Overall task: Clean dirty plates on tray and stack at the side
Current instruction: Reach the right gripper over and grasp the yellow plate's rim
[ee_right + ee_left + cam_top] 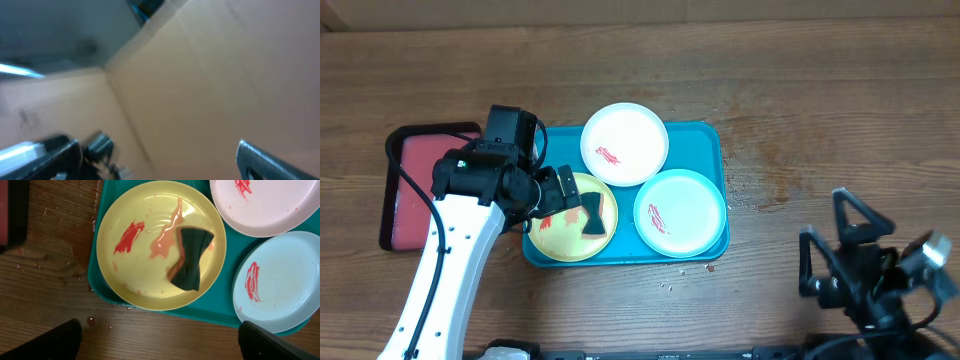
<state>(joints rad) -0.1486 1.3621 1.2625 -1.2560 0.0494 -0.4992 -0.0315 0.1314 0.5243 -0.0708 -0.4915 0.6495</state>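
the wooden table carries the teal tray in the middle of the overhead frame. all three plates sit inside it: white-rimmed at the top, light blue lower right, yellow-green lower left. they are packed close, so a nudge to one could shove its neighbour. a dark sponge lies loose on the yellow-green plate. the left pincer hovers over that plate's near edge, fingers apart, gripping nothing. a descent that lands off the sponge would likely press the rim and tip or skid the plate. the right pincer (moving at lower right, aimed away from the table) is also spread and cannot brace anything. the red smear is still bright beside a pink wash, and droplets lie on the wood, so careless wiping may slop more over the edge.
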